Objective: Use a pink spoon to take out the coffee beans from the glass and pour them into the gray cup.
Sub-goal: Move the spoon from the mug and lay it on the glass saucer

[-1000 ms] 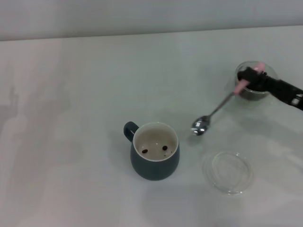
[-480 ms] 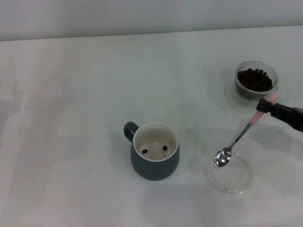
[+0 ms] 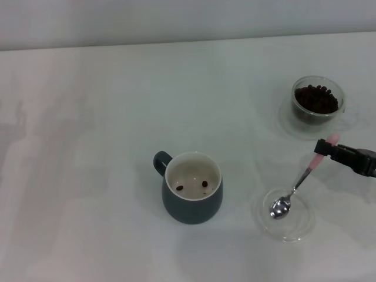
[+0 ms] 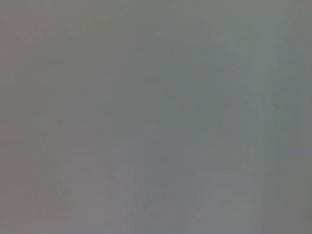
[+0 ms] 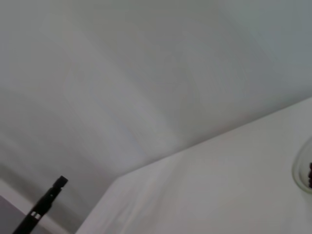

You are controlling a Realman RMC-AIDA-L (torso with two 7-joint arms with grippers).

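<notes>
In the head view my right gripper (image 3: 326, 147) reaches in from the right edge and is shut on the pink handle end of the pink spoon (image 3: 301, 181). The spoon slopes down toward the front left. Its shiny bowl looks empty and lies over the flat clear saucer (image 3: 296, 232); I cannot tell if it touches. The glass (image 3: 318, 101) with a heap of coffee beans (image 3: 316, 98) stands behind the gripper at the back right. The gray cup (image 3: 192, 202) stands in the middle, handle to the back left, with two beans inside. The left gripper is out of view.
The white table (image 3: 88, 147) runs wide to the left of the cup. The table's far edge meets a pale wall at the back. The right wrist view shows the glass rim (image 5: 303, 170) at its edge. The left wrist view shows only flat grey.
My right gripper has carried the spoon from the glass toward the front. The spoon's bowl went from beside the gray cup to over the saucer and now sits lower.
</notes>
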